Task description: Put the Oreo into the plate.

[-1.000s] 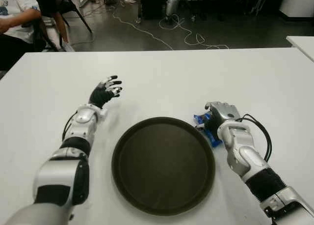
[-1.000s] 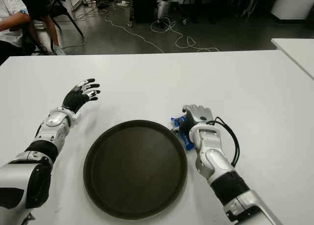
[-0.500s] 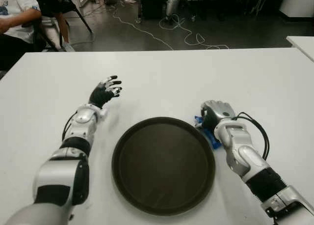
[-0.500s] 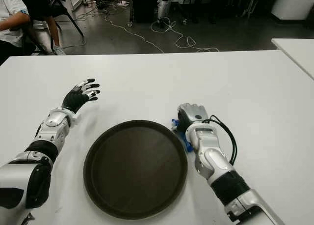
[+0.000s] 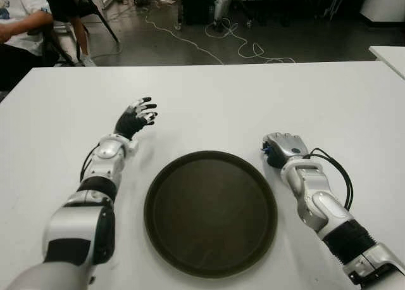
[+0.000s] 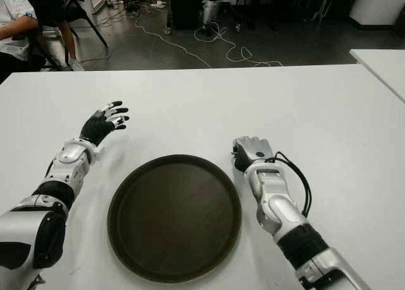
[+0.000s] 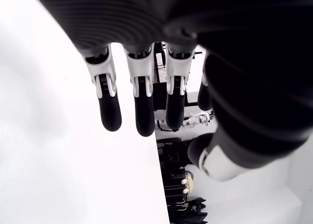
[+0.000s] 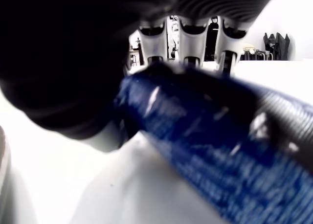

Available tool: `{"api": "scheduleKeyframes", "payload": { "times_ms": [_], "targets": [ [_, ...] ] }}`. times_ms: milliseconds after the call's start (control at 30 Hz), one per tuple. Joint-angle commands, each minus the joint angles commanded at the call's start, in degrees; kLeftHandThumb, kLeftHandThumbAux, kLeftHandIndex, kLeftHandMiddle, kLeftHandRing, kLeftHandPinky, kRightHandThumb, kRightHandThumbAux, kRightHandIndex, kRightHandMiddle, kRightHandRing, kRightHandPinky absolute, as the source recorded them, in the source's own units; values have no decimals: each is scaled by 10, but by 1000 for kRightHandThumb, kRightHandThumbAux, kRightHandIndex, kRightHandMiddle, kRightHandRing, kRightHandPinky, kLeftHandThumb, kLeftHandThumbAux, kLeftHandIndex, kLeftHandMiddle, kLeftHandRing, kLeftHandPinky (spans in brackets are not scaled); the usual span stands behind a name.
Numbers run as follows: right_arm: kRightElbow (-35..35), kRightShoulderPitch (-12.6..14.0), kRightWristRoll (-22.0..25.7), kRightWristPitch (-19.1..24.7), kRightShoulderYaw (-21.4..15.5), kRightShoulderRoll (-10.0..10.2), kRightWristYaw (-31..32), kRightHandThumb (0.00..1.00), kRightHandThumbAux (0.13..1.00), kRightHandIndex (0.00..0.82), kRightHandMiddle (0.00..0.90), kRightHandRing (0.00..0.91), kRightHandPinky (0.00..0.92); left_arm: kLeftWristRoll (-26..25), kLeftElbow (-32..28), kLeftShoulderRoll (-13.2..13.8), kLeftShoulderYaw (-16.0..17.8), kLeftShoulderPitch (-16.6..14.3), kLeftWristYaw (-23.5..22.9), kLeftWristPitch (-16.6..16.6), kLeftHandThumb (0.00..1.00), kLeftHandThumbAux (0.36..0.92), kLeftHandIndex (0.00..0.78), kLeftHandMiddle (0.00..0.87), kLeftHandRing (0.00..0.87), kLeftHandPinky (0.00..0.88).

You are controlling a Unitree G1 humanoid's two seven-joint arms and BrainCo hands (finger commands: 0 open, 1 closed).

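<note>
Cables (image 5: 243, 46) are trailing over the dark floor beyond the white table (image 5: 253, 100). I'm seeing my right hand (image 5: 283, 149) curling around the blue Oreo pack (image 8: 205, 150) just beside the dark plate (image 5: 211, 211); my left hand (image 5: 136, 118) is hovering with fingers spread, gripping nothing, left of the plate.

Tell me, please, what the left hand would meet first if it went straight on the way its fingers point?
Probably nothing: the left hand points away over bare white table, and the way looks free to the far edge, though depth is uncertain.

Eye views: head-mounted pair, looking forward and down — both share the table (image 5: 209, 94) and plate (image 5: 211, 213).
Wrist views: close under each palm (fingers fill the view).
</note>
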Motion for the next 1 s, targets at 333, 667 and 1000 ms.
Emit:
{"api": "scheduleKeyframes", "payload": {
  "times_ms": [333, 667, 1000],
  "targets": [
    [3, -1, 5, 6, -7, 3, -5, 692, 737, 417, 477, 465, 520, 1, 1, 0, 0, -1, 1, 2, 36, 743, 150, 209, 209, 225],
    [2, -1, 5, 11, -13, 9, -6, 692, 738, 415, 446, 445, 520, 2, 2, 0, -1, -1, 3, 1, 16, 750, 139, 205, 209, 232],
    [1, -1, 4, 13, -15, 10, -3, 692, 739, 415, 414, 434, 520, 0, 2, 0, 0, -2, 0, 6, 28, 733, 142, 202, 211, 238]
  ]
}}
